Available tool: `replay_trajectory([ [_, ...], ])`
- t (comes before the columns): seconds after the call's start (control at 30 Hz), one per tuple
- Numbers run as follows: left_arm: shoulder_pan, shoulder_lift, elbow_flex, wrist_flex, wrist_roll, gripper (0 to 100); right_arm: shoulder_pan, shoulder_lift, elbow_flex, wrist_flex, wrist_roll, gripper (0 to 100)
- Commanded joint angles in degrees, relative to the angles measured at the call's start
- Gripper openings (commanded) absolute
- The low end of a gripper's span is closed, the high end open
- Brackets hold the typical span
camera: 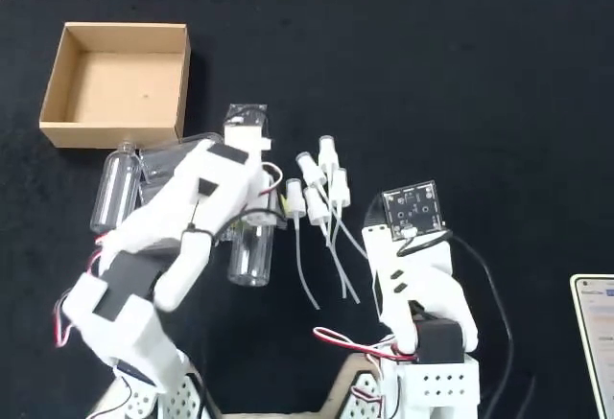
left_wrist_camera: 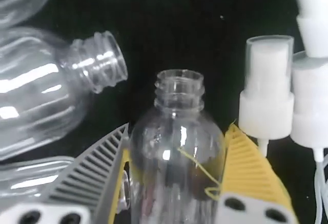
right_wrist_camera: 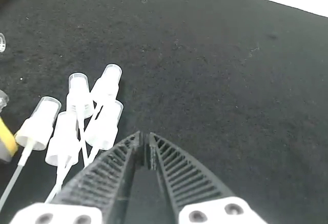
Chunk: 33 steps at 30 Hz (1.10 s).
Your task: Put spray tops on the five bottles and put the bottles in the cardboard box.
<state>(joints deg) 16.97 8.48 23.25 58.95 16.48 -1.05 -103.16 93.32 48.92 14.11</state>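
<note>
Lying in the left claw (left_wrist_camera: 179, 131), the bottle (left_wrist_camera: 178, 98) points neck outward.

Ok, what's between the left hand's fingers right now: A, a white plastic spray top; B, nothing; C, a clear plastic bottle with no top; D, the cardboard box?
C: the left hand has a finger on each side of the clear plastic bottle, whose threaded neck is bare.
</note>
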Motion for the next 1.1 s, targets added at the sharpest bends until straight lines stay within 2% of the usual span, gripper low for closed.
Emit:
replay_trajectory([
  [0.0,0.6,2.4,-7.6,4.0,0.0,27,-0.7,-5.3,-0.3,-1.5,-0.2,1.5],
  [0.2,1.3,2.5,-8.7,4.0,-2.9,13,-0.7,-5.3,-0.3,-1.6,-0.1,1.5],
  [0.33,2.7,-0.9,-10.4,4.5,-4.1,15,-0.7,-5.2,-0.4,-1.4,-0.1,1.5],
  [0.5,2.3,-13.4,-11.3,8.1,-8.2,16,-0.5,-5.2,-0.3,-1.3,-0.5,1.5],
  [0.6,-3.7,-22.9,-12.8,14.0,-11.4,16,-0.6,-5.2,-0.9,1.0,-0.2,1.5],
  [0.73,-18.6,-31.7,-14.8,20.5,-17.9,16,-0.7,-5.2,-3.9,4.0,-0.2,1.5],
  [0.87,-30.8,-36.5,-14.5,24.4,-20.2,16,-1.0,-5.2,-6.0,4.2,-0.2,1.5],
  [0.97,-31.1,-38.0,-10.7,24.4,-20.1,16,-4.2,-5.1,-10.9,4.9,-0.1,1.5],
  [1.07,-25.2,-39.4,-4.4,20.7,-19.2,16,-6.2,-5.0,-17.0,7.0,-0.1,1.5],
])
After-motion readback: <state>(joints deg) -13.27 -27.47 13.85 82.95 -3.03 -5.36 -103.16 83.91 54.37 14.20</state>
